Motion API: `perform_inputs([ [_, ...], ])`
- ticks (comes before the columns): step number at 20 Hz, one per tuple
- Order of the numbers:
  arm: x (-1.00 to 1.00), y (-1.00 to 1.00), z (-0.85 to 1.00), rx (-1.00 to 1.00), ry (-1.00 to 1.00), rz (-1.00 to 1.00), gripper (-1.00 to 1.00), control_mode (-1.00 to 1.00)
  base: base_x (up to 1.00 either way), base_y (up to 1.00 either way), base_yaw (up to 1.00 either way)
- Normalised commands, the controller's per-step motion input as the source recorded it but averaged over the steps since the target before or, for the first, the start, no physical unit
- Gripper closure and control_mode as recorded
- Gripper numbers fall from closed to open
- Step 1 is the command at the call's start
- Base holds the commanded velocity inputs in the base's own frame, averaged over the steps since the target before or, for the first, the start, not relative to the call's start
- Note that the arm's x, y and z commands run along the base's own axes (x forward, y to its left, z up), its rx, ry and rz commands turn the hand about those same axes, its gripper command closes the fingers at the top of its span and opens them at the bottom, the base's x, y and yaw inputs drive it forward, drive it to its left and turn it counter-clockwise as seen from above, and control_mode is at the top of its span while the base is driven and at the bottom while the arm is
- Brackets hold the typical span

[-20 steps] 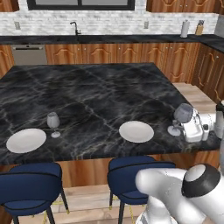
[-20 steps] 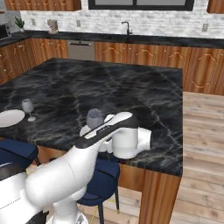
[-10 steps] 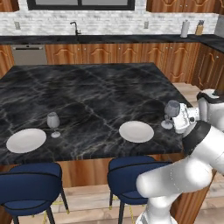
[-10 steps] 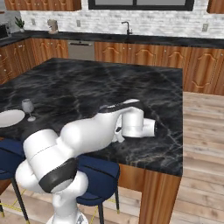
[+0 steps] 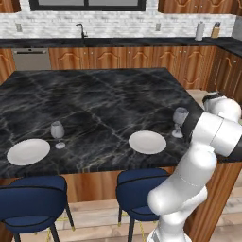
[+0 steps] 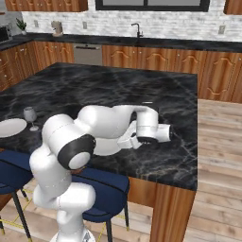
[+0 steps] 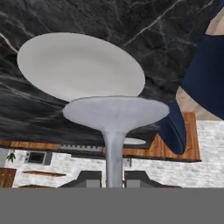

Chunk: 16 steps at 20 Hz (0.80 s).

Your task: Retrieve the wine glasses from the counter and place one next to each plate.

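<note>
Progress: first wine glass (image 5: pixel 57 133) stands beside left plate (image 5: pixel 28 151) | end effector clamped on second wine glass (image 5: pixel 179 121) stem, beside right plate (image 5: pixel 147 142) | left: lower it to the counter, release it.

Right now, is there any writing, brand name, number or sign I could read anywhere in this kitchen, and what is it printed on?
No readable text anywhere.
The white plates: plain, no mark.
The wine glasses: clear, no label.
The small items on the back counter: too small to show any lettering.
The microwave: front too blurred to read.
</note>
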Motion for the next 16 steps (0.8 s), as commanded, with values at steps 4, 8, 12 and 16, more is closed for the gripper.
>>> perform_inputs([
  [4,0.12,-0.14,-0.26,0.0,0.06,0.0,1.0,-1.0,0.0,0.0,0.0],
  [8,0.2,-0.01,-0.25,0.0,0.0,0.01,1.0,-1.0,0.0,0.0,0.0],
  [12,0.26,0.0,-0.24,0.0,-0.01,0.0,1.0,-1.0,0.0,0.0,0.0],
  [16,0.2,0.0,-0.27,0.0,0.0,0.0,1.0,-1.0,0.0,0.0,0.0],
])
